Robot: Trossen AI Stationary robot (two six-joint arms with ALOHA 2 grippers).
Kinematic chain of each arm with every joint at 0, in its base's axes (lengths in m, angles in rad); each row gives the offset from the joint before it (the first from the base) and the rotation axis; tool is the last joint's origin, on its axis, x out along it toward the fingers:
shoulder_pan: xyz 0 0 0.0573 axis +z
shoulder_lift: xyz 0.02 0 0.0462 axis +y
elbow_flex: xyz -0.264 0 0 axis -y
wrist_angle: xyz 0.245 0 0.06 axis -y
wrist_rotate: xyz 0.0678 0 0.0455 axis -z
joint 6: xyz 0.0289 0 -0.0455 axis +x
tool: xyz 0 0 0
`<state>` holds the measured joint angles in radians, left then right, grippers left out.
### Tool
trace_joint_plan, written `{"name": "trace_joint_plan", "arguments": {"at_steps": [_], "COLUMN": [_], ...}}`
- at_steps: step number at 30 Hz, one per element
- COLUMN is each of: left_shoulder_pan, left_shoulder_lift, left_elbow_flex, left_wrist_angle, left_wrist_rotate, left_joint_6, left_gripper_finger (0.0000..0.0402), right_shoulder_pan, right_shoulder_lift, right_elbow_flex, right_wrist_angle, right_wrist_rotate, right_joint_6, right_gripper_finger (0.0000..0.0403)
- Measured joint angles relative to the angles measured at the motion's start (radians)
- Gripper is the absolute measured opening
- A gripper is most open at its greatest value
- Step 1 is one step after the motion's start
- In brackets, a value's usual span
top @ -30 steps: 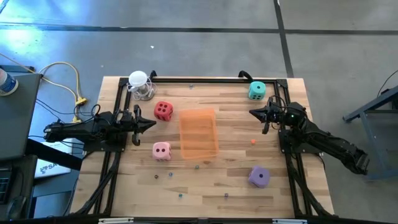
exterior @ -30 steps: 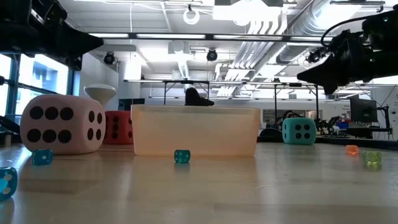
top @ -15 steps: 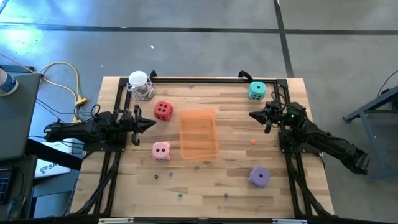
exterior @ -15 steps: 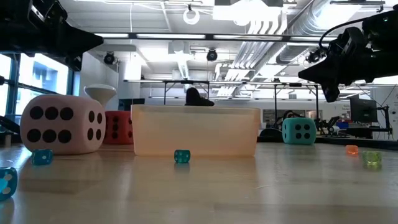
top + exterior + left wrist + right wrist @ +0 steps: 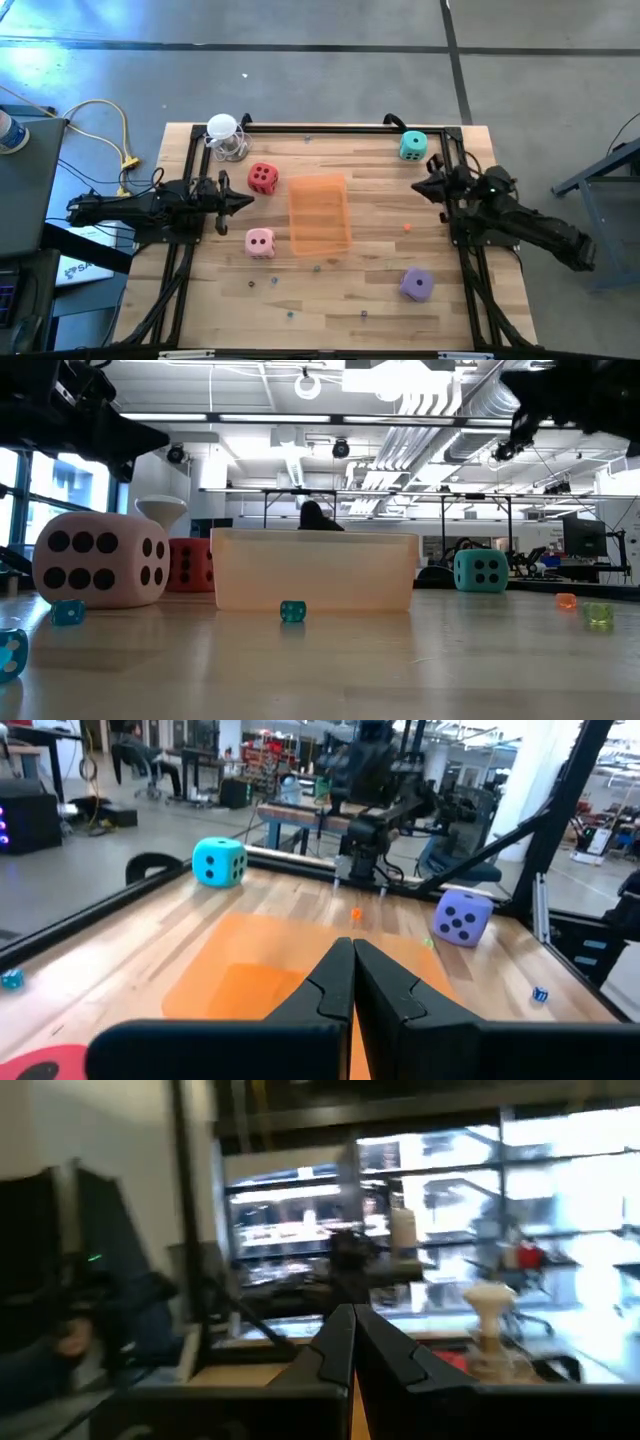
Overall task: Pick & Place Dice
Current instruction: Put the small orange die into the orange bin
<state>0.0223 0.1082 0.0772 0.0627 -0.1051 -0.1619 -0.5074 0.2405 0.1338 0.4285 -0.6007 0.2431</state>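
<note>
Pre-grasp: we hold both grippers, left & right, closed & empty above the surface; next, we open over a die, e.g. teal die.

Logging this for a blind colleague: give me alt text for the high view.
Seen from above, an orange tray sits mid-table with four dice around it: red, pink, teal, purple. The left tool and right tool, both shut and empty, flank the tray.
</note>
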Motion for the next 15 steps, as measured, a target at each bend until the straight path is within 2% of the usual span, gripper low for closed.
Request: {"name": "trace_joint_plan", "arguments": {"at_steps": [3, 9, 12, 15], "left_shoulder_pan": [-0.001, -0.001, -0.001, -0.001], "left_shoulder_lift": [0.022, 0.061, 0.074, 0.086], "left_elbow_flex": [0.000, 0.000, 0.000, 0.000], "left_wrist_angle": [0.001, 0.001, 0.002, 0.002], "left_wrist_rotate": [0.000, 0.000, 0.000, 0.000], "left_joint_6": [-0.001, -0.039, -0.059, -0.095], "left_gripper_finger": [0.0000, 0.0000, 0.0000, 0.0000], "right_shoulder_pan": [0.086, 0.283, 0.375, 0.473], "right_shoulder_lift": [0.013, 0.040, 0.055, 0.080], "right_elbow_flex": [0.080, 0.228, 0.238, 0.242], "right_wrist_angle": [-0.201, -0.668, -0.719, -0.702], "right_wrist_rotate": [0.062, 0.406, 0.545, 0.566], "right_joint_6": [-0.088, -0.184, -0.075, 0.061], "right_gripper_finger": [0.0002, 0.0002, 0.0002, 0.0002]}}
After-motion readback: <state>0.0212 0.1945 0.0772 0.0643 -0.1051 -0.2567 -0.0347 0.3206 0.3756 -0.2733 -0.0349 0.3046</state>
